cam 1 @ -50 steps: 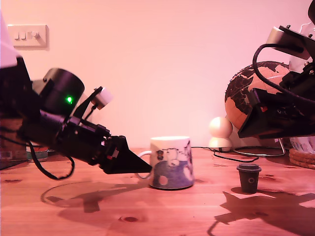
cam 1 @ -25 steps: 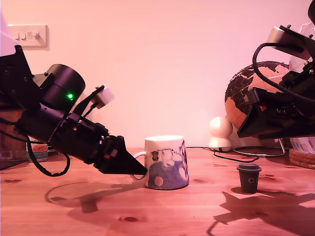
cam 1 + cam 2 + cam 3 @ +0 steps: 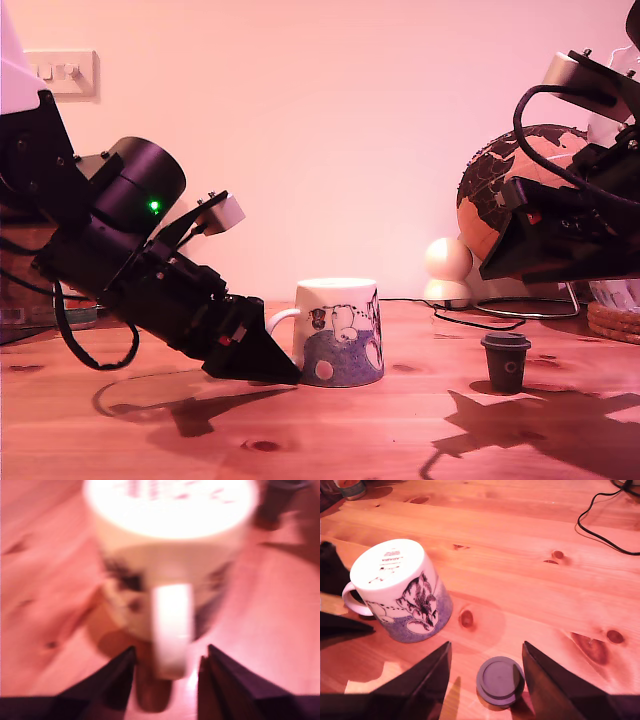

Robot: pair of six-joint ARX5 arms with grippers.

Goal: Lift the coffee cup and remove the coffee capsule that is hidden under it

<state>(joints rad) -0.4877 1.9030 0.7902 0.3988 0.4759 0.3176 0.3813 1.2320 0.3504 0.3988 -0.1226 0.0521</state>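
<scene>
Two pincers are in view, and only one has changed position. My first pincer has dropped lower and advanced toward the coffee cup; a second ago its tip sat higher, beside the cup wall, and it now rests near the worktop at the base of the cup. The cup has shifted with it: it stands slightly nearer the exterior view's left than before, inverted, base uppermost, mouth on the worktop. In the first wrist view the jaws are spread, with the loop handle between them and no visible contact on either side, although that view is blurred. The handle has therefore just been let go, with the cup moved and set down. My second pincer has not moved; its jaws are spread, and the coffee capsule stands upright on the worktop between and just ahead of its tips. In the exterior view the capsule stands in the open, well apart from the cup and below the raised second arm. Judgement: the capsule is already exposed, so the cup lift no longer uncovers anything here. Removal calls for my second pincer to descend and close on the capsule. Risk: the small pod may tip if one jaw touches first.
</scene>
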